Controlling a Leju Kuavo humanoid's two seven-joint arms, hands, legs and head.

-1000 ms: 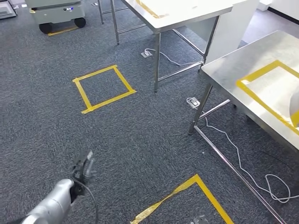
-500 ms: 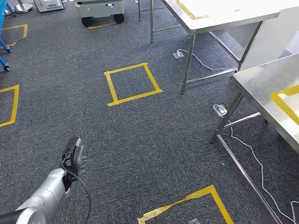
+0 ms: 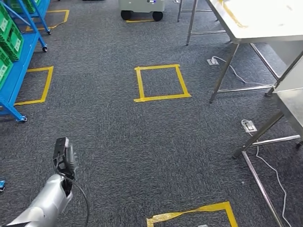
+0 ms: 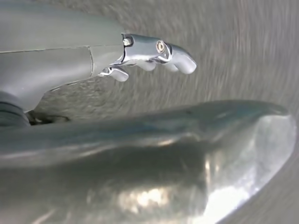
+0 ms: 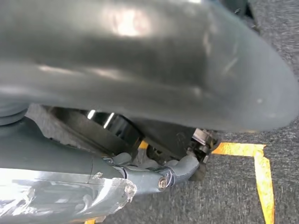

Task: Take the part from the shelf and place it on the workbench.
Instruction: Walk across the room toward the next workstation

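Our left hand (image 3: pixel 64 156) hangs low over the carpet, fingers loosely apart and holding nothing. Our right hand (image 5: pixel 166 175) looks empty too, fingers slightly curled. Since a second ago the whole view has swung left: the camera turned. The surface (image 3: pixel 257 19) slid toward the right edge, and the blue shelf (image 3: pixel 16 71) with green bins (image 3: pixel 7 33) now shows at left. The part presumably sits there; we cannot make it out.

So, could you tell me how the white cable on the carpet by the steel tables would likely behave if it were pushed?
The white cable lies in loose curves, so it is probably floppy. It looks thin, likely light, and would probably drag across the carpet rather than roll.
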